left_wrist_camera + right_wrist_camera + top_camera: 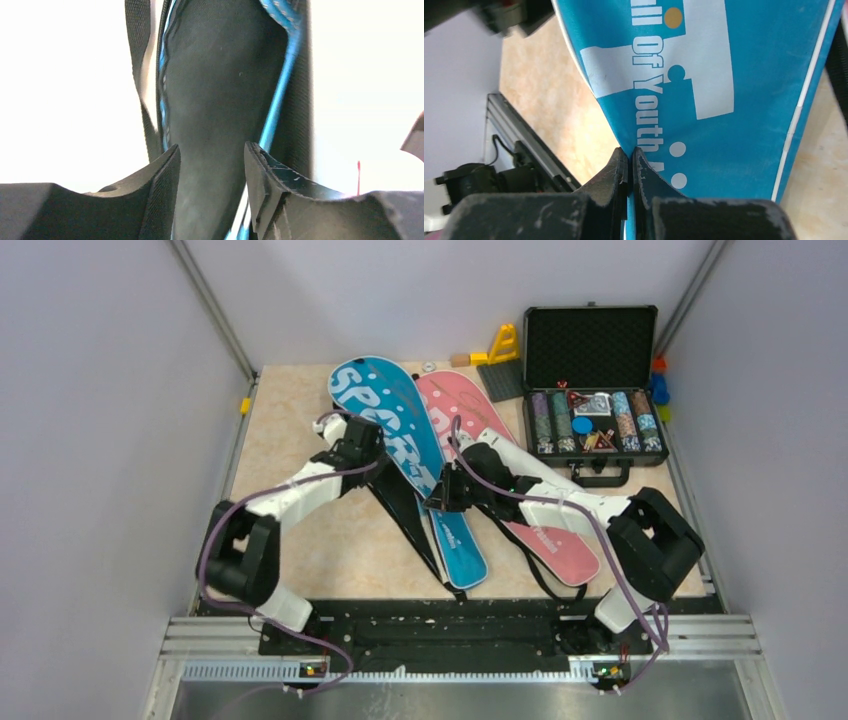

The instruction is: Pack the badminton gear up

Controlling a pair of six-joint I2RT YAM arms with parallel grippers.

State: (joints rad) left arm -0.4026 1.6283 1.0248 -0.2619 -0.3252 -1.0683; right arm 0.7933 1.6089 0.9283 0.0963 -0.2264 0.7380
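Both arms reach forward and inward, left end effector (pixel 211 147) part-closed, right end effector (pixel 629 150) pinched tight.

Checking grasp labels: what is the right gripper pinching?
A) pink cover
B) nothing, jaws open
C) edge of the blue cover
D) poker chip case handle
C: in the right wrist view the right gripper has its fingers pressed together on the edge of the blue cover.
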